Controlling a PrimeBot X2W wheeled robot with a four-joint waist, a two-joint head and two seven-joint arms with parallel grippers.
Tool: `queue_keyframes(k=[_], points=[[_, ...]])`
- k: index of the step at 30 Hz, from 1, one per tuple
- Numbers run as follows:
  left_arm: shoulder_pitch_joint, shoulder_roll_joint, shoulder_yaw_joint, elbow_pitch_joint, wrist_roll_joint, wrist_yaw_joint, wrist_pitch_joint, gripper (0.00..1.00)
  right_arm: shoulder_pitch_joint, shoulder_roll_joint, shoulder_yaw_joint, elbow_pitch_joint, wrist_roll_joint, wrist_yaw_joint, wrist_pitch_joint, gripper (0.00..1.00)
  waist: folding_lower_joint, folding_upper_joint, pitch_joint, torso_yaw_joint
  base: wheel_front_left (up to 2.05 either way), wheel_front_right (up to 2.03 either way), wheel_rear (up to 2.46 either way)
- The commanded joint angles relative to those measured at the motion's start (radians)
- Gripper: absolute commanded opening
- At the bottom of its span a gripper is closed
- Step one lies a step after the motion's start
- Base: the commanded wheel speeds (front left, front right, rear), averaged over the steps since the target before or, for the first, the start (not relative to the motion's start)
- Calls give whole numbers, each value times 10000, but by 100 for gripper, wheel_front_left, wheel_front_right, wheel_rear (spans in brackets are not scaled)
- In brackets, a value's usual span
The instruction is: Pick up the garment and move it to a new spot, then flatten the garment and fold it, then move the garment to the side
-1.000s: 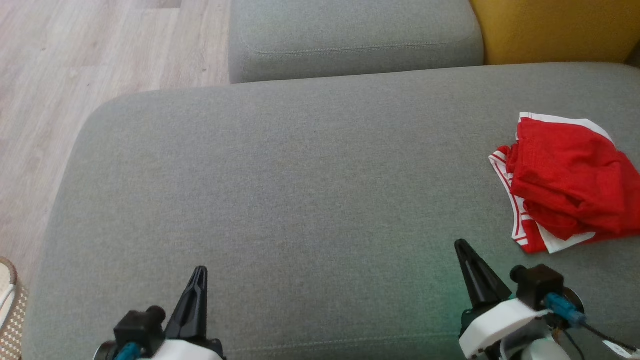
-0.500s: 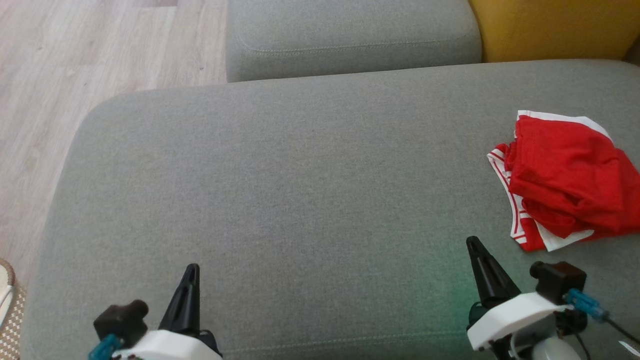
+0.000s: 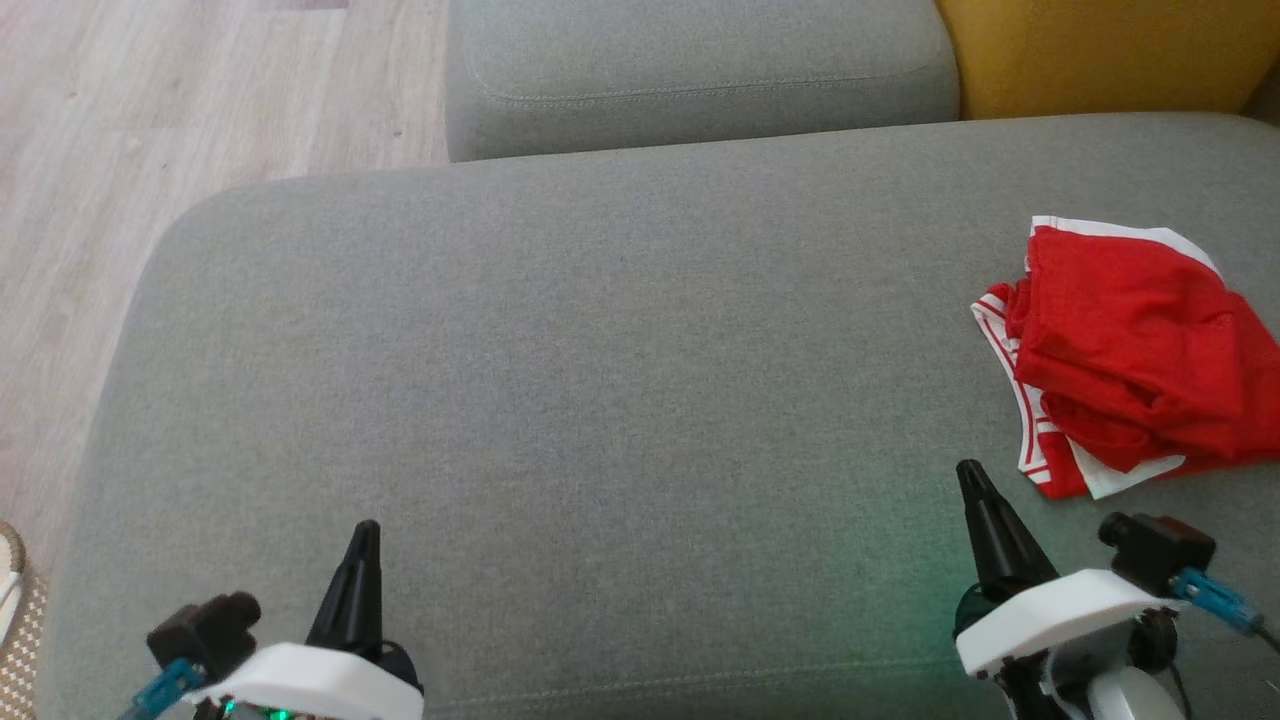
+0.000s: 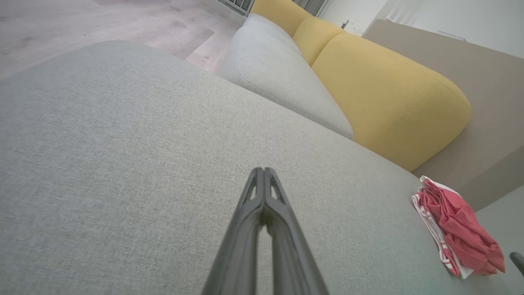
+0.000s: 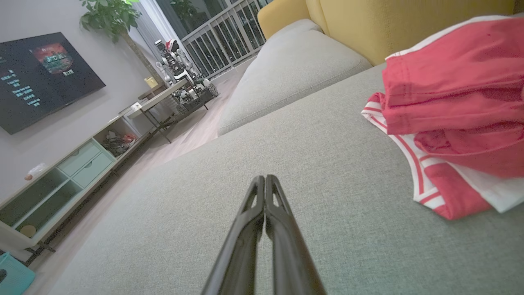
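We note a home living room. We see a grey sofa [image 3: 600, 400], yellow cushions [image 4: 389, 102], a wall television [image 5: 41, 78], a low cabinet [image 5: 86, 164], wood floor [image 3: 150, 100].

I can read nothing here; the television screen [image 5: 41, 78] at the upper left carries lines of white text, too blurred.

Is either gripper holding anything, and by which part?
Nothing is held. The left gripper and right gripper are shut and empty; the red garment lies apart on the grey cushion.
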Motion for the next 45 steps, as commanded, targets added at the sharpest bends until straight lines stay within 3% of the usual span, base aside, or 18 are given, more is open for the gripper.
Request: queue_keyframes(k=[1,45], points=[[-597,97,277,-283,-266,-45,38,0,-529,-112,-1,-368,303,-2,75,0,0,0,4,-4,0,0,0],[-1512,44,1383,338,-5685,-566,1257,0,-747,-128,-688,-447,5964,-4,1316,0,0,0,172,-194,0,0,0]])
